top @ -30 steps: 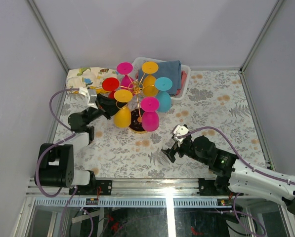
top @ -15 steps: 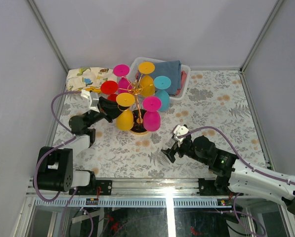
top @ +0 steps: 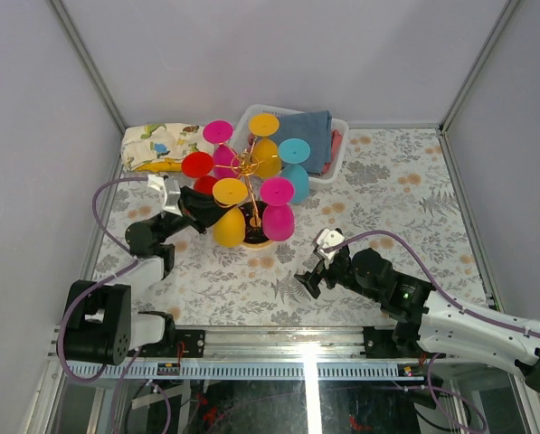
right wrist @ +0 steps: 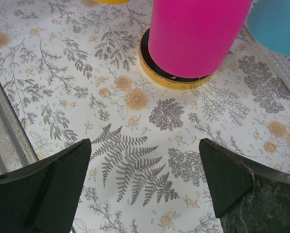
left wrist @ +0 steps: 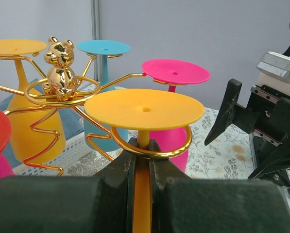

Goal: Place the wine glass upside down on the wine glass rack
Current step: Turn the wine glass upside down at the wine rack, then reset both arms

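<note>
At the near worktop point(top: 233, 282) edge, right tool point(top: 304, 284) hovers, jaws apart. Further in, left tool point(left wrist: 142, 154) is clamped on the yellow wine glass point(left wrist: 145, 108) stem. The glass is inverted in a loop of the wine glass rack point(left wrist: 57, 90). It's likely light, stiff, slick plastic; stem is the best hold. Only the left wrist view shows the stem seated.

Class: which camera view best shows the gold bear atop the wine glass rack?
The left wrist view: the gold bear sits large and sharp inside the top ring of the wine glass rack. The top external view shows only a tiny glint at the centre. The right wrist view misses it.
</note>
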